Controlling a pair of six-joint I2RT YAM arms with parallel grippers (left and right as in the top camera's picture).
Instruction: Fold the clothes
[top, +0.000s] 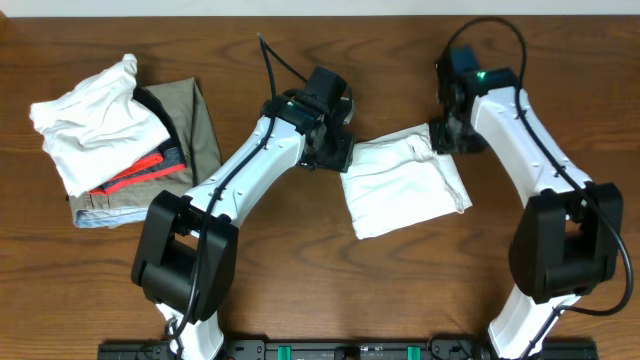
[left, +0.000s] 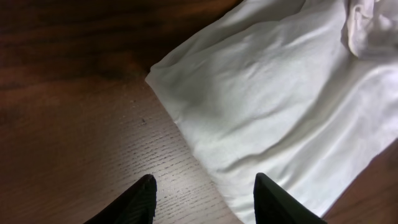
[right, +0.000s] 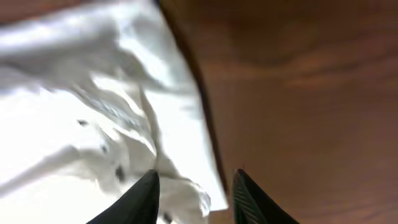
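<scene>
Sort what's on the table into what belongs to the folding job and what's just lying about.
Job in hand:
- white trousers, partly folded, mid-table between the two arms

Lying about, all in one pile on the left arm's side:
- crumpled white garment on top
- red-and-black garment
- khaki-olive garment

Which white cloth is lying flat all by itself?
The folded white cloth in the middle, alone on the table. The other white cloth sits crumpled on a pile of clothes at the left.
</scene>
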